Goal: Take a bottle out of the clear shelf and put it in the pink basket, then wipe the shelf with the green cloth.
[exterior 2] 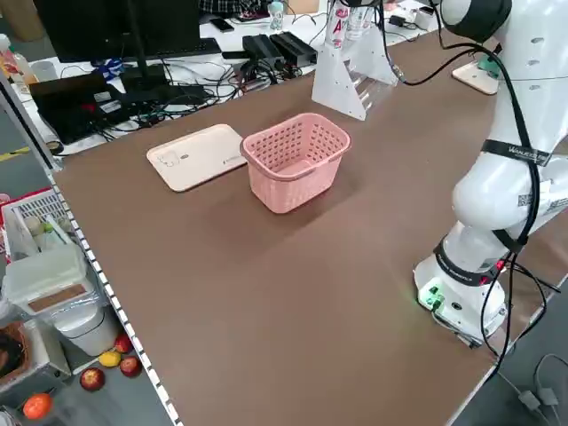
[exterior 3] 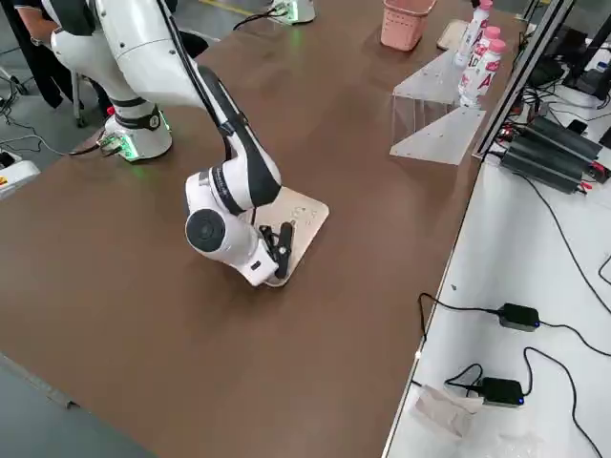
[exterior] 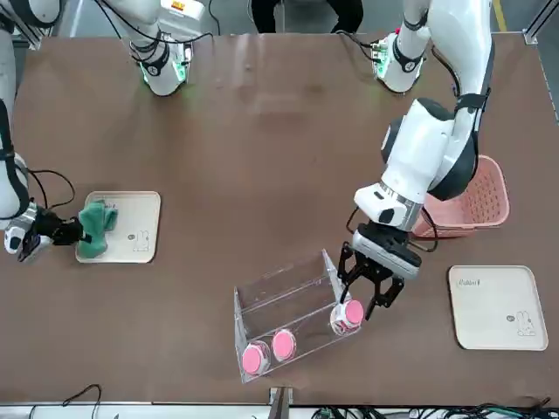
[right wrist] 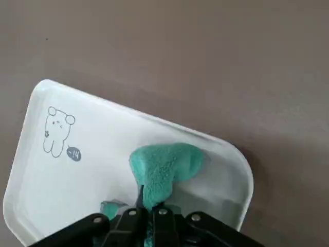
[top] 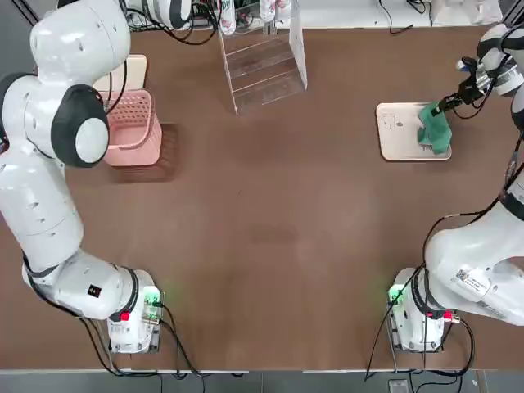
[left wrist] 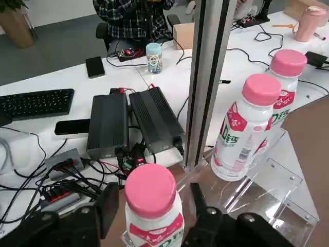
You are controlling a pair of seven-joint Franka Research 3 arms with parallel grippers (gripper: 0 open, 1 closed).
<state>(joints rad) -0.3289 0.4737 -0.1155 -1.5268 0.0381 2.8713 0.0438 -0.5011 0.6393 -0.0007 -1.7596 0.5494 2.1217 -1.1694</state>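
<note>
Brown tabletop (exterior: 262,157) stretches under both arms, and past it, in the left wrist view, a person in a plaid shirt (left wrist: 133,18) sits at a white desk (left wrist: 46,87) with a black keyboard (left wrist: 38,103).

The left gripper (exterior: 356,295) is at the end of the clear shelf (exterior: 284,305) toward the robot's left. Its fingers stand apart around a small white bottle with a pink cap (left wrist: 154,211), with a gap on each side (the top view cuts this gripper off altogether). Two more pink-capped bottles (left wrist: 244,128) stand in the shelf, on the robot's right of that gripper. The pink basket (exterior 2: 293,155) is on the gripper's other side and nearer the robot; the left side view looks down into its lattice walls. Beyond the gripper to the robot's left lies a cream tray (exterior: 498,310), seen whole in the front view.

The right gripper (right wrist: 147,208) is well apart from the left one, over a second cream tray (top: 393,135), and pinches the green cloth (right wrist: 164,167), part of which hangs out past the fingertips. The right side view shows that gripper's dark body but not the cloth.
</note>
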